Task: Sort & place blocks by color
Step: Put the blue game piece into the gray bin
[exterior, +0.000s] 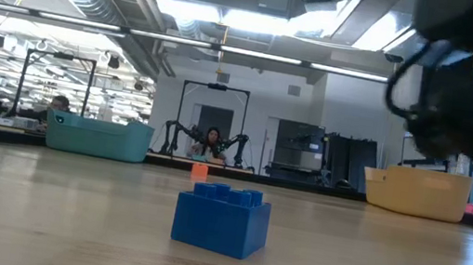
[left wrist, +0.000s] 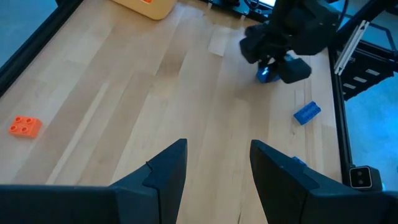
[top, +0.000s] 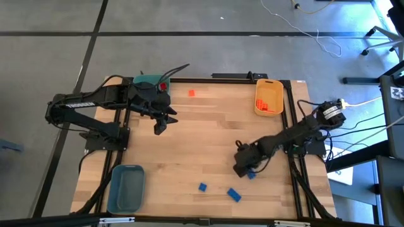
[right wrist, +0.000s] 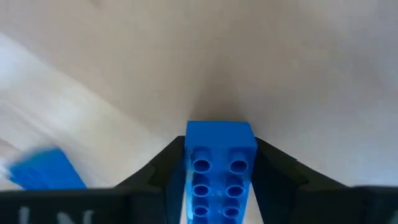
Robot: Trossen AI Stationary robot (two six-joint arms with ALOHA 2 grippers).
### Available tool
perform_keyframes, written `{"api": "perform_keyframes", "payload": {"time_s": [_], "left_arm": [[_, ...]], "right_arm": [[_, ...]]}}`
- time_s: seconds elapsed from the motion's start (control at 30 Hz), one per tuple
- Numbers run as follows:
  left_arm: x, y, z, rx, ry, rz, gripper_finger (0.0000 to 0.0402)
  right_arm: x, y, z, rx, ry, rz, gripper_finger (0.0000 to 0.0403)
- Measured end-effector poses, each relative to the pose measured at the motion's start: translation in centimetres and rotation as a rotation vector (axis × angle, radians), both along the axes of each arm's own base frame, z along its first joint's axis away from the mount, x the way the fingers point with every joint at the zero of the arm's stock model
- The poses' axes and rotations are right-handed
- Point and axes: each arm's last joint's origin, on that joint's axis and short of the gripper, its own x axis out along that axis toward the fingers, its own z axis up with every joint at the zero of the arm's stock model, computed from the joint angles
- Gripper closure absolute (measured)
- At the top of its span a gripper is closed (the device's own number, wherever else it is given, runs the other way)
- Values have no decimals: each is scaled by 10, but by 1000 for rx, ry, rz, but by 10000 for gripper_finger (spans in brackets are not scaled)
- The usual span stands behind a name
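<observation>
Right claw (top: 247,169) low over the pale wooden surface (top: 208,135) at its right side, pinching a small blue studded plastic brick (right wrist: 219,171) between both fingers, as seen in the right wrist view. Left claw (left wrist: 217,168) spread and holding nothing, poised over the far left part of the surface beside the teal plastic bin (top: 149,80).

Elsewhere: two more small blue bricks lying loose near the front edge, one (top: 202,186) left of the other (top: 234,195); a lone small orange brick (top: 192,93) at the far side; several orange pieces already inside the yellow-orange bin (top: 269,96) at the far right; a grey-blue bin (top: 126,187) at the near left corner, apparently empty.

Risks from here: narrow grip on smooth plastic, so a fast swing across to the grey-blue bin could twist or drop the brick; a low carry path could knock the two loose blue bricks; a release too near a bin rim could bounce the piece out.

Hard to make out: right claw's fingertips buried under the arm's own bulk from above, so whether the held brick touches the surface or hangs just clear cannot be told. Possibly something red at the teal bin's edge, mostly covered by the left arm.
</observation>
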Motion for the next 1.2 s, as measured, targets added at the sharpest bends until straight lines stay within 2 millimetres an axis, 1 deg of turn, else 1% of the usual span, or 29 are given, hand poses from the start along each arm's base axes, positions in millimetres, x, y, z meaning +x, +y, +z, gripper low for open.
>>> {"api": "perform_keyframes", "payload": {"time_s": [0.13, 0.27, 0.43, 0.57, 0.63, 0.73, 0.9, 1.0, 1.07, 1.13, 1.2], "left_arm": [[0, 0, 0, 0, 1, 0, 233], [-1, 0, -2, -2, 23, 0, 233], [-4, -3, -6, -7, 77, -12, 233], [-5, -10, -7, -8, 88, -44, 233], [-4, -14, -6, -22, 79, -49, 233], [-2, -18, -4, -47, 48, -10, 233], [0, -24, -1, -24, 8, 21, 233], [1, -26, -1, 14, -12, 63, 233], [7, -26, -7, 37, -56, 96, 233], [12, -27, -21, 83, -80, 102, 233], [14, -30, -34, 144, -96, 76, 233]], "right_arm": [[24, -18, 17, -45, -125, 69, 261], [51, -35, 46, -74, -262, 141, 261], [74, -62, 87, -260, -350, 165, 261], [86, -81, 120, -427, -399, 164, 261], [90, -89, 136, -515, -425, 145, 261], [95, -98, 154, -645, -456, 115, 261], [98, -106, 176, -790, -480, 109, 261], [100, -108, 188, -833, -505, 98, 261], [101, -109, 196, -853, -520, 82, 261], [102, -110, 203, -861, -541, 73, 261], [102, -110, 209, -868, -557, 73, 261]]}}
